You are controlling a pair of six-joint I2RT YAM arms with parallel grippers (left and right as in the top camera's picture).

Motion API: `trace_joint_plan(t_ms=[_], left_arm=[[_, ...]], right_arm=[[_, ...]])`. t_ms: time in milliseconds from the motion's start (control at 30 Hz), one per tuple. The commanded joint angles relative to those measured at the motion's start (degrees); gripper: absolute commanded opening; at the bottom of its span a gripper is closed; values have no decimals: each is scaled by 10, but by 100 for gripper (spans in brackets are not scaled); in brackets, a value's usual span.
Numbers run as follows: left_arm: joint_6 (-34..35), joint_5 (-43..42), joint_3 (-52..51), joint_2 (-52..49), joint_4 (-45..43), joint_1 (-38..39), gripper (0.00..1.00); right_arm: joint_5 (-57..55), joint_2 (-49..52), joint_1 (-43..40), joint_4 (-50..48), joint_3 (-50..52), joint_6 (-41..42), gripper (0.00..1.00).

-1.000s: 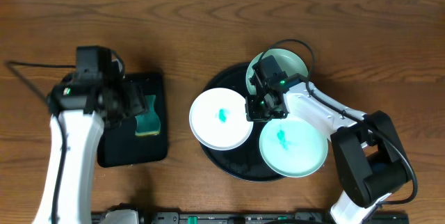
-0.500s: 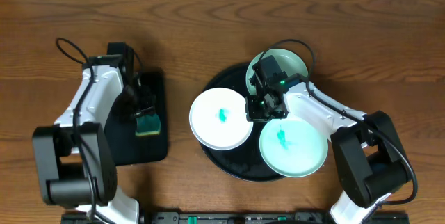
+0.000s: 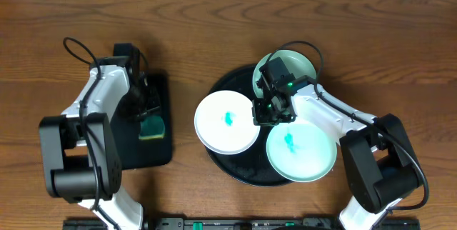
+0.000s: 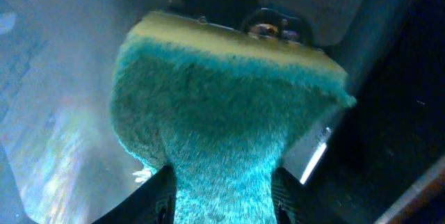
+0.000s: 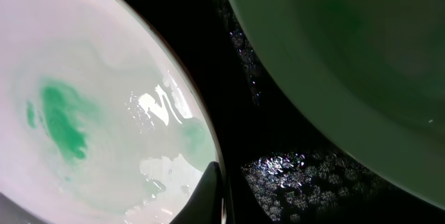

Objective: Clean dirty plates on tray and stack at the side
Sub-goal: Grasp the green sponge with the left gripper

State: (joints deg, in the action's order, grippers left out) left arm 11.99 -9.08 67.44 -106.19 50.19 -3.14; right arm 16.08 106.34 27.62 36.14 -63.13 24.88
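Three plates lie on the round black tray [image 3: 233, 83]. A white plate [image 3: 227, 121] with a teal smear overhangs the tray's left rim. A mint plate [image 3: 301, 151] with a smear is at the front right. A pale-mint plate [image 3: 294, 64] at the back is partly hidden by my right arm. My right gripper [image 3: 265, 113] is shut on the white plate's right rim; the right wrist view shows one finger [image 5: 217, 195] over that rim [image 5: 90, 113]. My left gripper [image 3: 146, 113] is part open at the green sponge [image 4: 222, 113], closing around it.
A smaller rectangular black tray [image 3: 136, 151] lies at the left under the sponge [image 3: 151, 127]. Bare wooden table [image 3: 186, 30] surrounds both trays. Wet spots glint on the round tray [image 5: 285, 168] between the plates. Both arm cables loop above the trays.
My left arm has swung in from the left and come down over the rectangular tray onto the sponge. My right arm and the plates have not moved.
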Motion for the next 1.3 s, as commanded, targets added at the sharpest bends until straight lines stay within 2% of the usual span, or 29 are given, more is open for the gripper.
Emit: trace_joint_plan(t_ms=[0,33,100,267,333,433,533,567,600,633,767,800,833,867,933,1067,1267], left_arm=[[-3,-3,1,-17,0,2,43],[-3,-3,1,-18,-2,2,36],[-3,-4,1,-18,-4,2,33],[-3,-4,1,-18,7,2,33],[-3,-3,1,-18,9,2,36],[-3,-3,1,-20,6,2,70],[-3,-3,1,-24,3,2,71],[-3,-3,1,-27,2,2,54],[-3,-3,1,-28,2,2,19],[-3,-3,1,-28,2,2,8],[-3,-4,2,-28,3,2,7],[-3,-4,2,-28,3,2,13],[-3,-4,2,-28,3,2,42],[-3,-4,2,-28,5,2,57],[-3,-6,2,-27,7,2,71],[-3,-6,6,-12,19,2,72],[-3,-6,8,60,37,2,72]], right_arm=[[5,-2,6,7,7,3,1],[5,-2,6,7,7,3,1],[5,-2,6,7,7,3,1],[5,-2,6,11,7,3,1],[5,-2,6,11,7,3,1],[5,-2,6,11,7,3,1],[5,-2,6,10,7,3,1],[5,-2,6,10,7,3,1],[5,-2,6,10,7,3,1],[5,-2,6,10,7,3,1],[5,-2,6,10,7,3,1],[5,-2,6,10,7,3,1],[5,-2,6,10,7,3,1],[5,-2,6,10,7,3,1],[5,-2,6,10,7,3,1],[5,-2,6,11,7,3,1],[5,-2,6,11,7,3,1]])
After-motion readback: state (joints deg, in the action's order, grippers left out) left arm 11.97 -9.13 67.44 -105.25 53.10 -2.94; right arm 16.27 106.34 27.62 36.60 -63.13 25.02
